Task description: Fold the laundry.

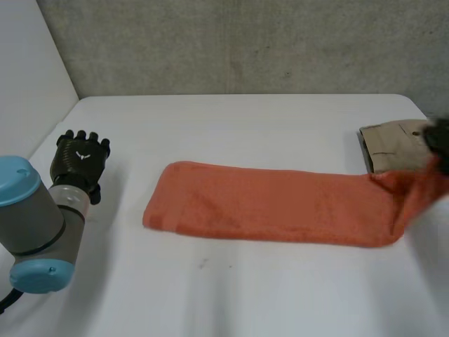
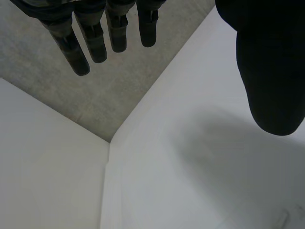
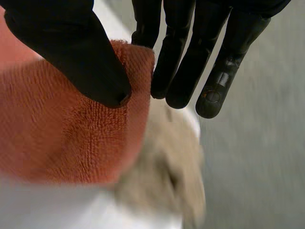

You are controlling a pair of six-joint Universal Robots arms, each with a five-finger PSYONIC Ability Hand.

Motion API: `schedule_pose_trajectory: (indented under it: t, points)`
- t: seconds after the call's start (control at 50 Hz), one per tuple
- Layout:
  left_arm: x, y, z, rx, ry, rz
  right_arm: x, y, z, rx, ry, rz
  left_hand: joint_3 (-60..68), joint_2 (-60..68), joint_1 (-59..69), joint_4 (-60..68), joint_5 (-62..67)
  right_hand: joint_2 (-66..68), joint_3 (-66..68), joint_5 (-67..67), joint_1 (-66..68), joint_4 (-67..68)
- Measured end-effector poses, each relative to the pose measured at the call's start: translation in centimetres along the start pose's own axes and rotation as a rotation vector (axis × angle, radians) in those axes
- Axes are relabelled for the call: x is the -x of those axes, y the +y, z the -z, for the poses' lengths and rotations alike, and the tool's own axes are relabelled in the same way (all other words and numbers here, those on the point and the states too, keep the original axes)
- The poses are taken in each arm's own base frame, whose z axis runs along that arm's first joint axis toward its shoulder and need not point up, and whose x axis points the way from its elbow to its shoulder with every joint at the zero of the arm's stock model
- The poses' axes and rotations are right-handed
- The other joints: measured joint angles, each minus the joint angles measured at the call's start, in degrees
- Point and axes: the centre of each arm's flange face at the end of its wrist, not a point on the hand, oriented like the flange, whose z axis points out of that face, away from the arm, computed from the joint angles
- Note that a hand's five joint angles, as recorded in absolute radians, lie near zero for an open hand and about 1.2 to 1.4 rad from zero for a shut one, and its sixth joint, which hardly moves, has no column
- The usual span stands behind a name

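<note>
An orange towel (image 1: 273,203) lies folded into a long strip across the middle of the white table (image 1: 231,295). Its right end is lifted off the table toward my right hand (image 1: 440,140) at the table's right edge. In the right wrist view my right hand (image 3: 71,43) pinches the corner of the towel (image 3: 57,133) between its thumb and a finger; the other fingers are straight. My left hand (image 1: 81,161) is held above the left side of the table, well apart from the towel. In the left wrist view the left hand (image 2: 271,57) is open and holds nothing.
A folded beige garment (image 1: 393,144) lies at the far right of the table, just behind the towel's lifted end, and sits beneath the pinched corner in the right wrist view (image 3: 167,176). A grey wall runs along the table's far edge.
</note>
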Motion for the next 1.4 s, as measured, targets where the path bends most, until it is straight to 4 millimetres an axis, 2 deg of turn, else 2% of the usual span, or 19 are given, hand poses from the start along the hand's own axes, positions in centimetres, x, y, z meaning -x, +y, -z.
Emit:
schedule_pose_trajectory:
  t: [0.1,0.16,0.26,0.3,0.44,0.5,0.52,0.54,0.58,0.6,0.62,0.66,0.74,0.76,0.78,0.9,1.08,1.24,1.4]
  points:
    - [0.3,-0.3,0.2,-0.007,-0.009,0.002,6.9,-7.9,0.4,-0.207,-0.129,0.015,0.0,0.0,0.0,0.0,0.0,0.0,0.0,0.0,0.0,0.0]
    - [0.5,-0.4,0.2,-0.009,-0.014,0.003,10.7,-11.0,0.9,-0.288,-0.196,0.038,0.0,0.0,0.0,0.0,0.0,0.0,0.0,0.0,0.0,0.0]
    - [0.6,-0.4,0.2,-0.009,-0.017,0.003,11.4,-11.5,1.0,-0.302,-0.207,0.043,0.0,0.0,0.0,0.0,0.0,0.0,0.0,0.0,0.0,0.0]
    - [0.8,-0.5,0.2,-0.010,-0.024,0.004,22.4,-16.3,2.8,-0.484,-0.403,0.123,0.0,0.0,0.0,0.0,0.0,0.0,0.0,0.0,0.0,0.0]
    - [0.9,-0.4,0.1,-0.007,-0.027,0.004,32.5,-15.3,3.7,-0.582,-0.636,0.175,0.0,0.0,0.0,0.0,0.0,0.0,0.0,0.0,0.0,0.0]
    - [0.9,-0.4,0.1,-0.007,-0.026,0.004,33.8,-14.8,3.8,-0.590,-0.668,0.179,0.0,0.0,0.0,0.0,0.0,-2.3,-2.7,-2.0,-1.2,-3.0]
    - [0.8,-0.3,0.1,-0.007,-0.025,0.004,34.7,-14.4,3.8,-0.595,-0.692,0.180,0.0,0.0,0.0,0.0,0.0,-12.2,-12.0,-10.3,-8.2,-12.3]
    - [0.8,-0.3,0.1,-0.007,-0.024,0.004,35.0,-14.4,3.8,-0.596,-0.698,0.178,0.0,0.0,0.0,0.0,0.0,-12.2,-12.0,-10.3,-8.2,-12.3]
    - [0.8,-0.4,0.1,-0.008,-0.021,0.004,34.8,-14.6,3.7,-0.590,-0.693,0.166,0.0,0.0,0.0,0.0,0.0,-35.1,-35.5,-32.9,-29.2,-34.6]
    - [0.7,-0.4,0.1,-0.009,-0.019,0.004,34.6,-14.7,3.7,-0.585,-0.687,0.160,0.0,0.0,0.0,0.0,0.0,-35.1,-35.5,-32.9,-29.2,-34.6]
    - [0.6,-0.4,0.1,-0.011,-0.016,0.003,34.1,-14.9,3.6,-0.569,-0.674,0.146,0.0,0.0,0.0,0.0,0.0,-47.1,-46.7,-45.3,-39.1,-46.9]
    - [0.4,-0.5,0.2,-0.015,-0.009,0.002,32.5,-15.3,3.4,-0.521,-0.638,0.110,0.0,0.0,0.0,0.0,0.0,-53.2,-54.0,-52.0,-43.4,-53.8]
    - [-0.4,-1.1,0.6,-0.038,0.019,-0.002,28.4,-15.3,2.8,-0.394,-0.556,0.027,0.0,0.0,0.0,0.0,0.0,-54.6,-55.5,-52.8,-44.1,-54.9]
    - [-0.4,-1.1,0.6,-0.038,0.019,-0.002,28.4,-15.3,2.8,-0.394,-0.556,0.027,0.0,0.0,0.0,0.0,0.0,-54.6,-55.5,-52.8,-44.1,-54.9]
    - [-1.3,-1.8,1.0,-0.065,0.051,-0.005,25.4,-14.7,2.5,-0.306,-0.505,-0.026,0.0,0.0,0.0,0.0,0.0,-54.6,-55.5,-52.8,-44.1,-54.9]
    - [-4.2,-3.7,2.7,-0.157,0.177,-0.016,20.2,-11.5,2.9,-0.122,-0.435,-0.109,0.0,0.0,0.0,0.0,0.0,-54.6,-55.5,-52.8,-44.1,-54.9]
    - [-8.4,-4.3,4.7,-0.213,0.336,-0.039,18.9,-5.2,3.6,0.040,-0.420,-0.142,8.5,8.9,10.0,9.1,8.5,-54.6,-55.5,-52.8,-44.1,-54.9]
    - [-10.5,-2.6,4.9,-0.143,0.418,-0.068,18.9,-2.7,4.3,0.064,-0.416,-0.155,11.3,11.5,11.8,11.6,11.2,-54.6,-55.5,-52.8,-44.1,-54.9]
    - [-11.0,-2.1,4.8,-0.114,0.479,-0.076,18.6,-2.1,4.6,0.063,-0.405,-0.162,16.5,16.7,17.7,16.9,16.1,-54.6,-55.5,-52.8,-44.1,-54.9]
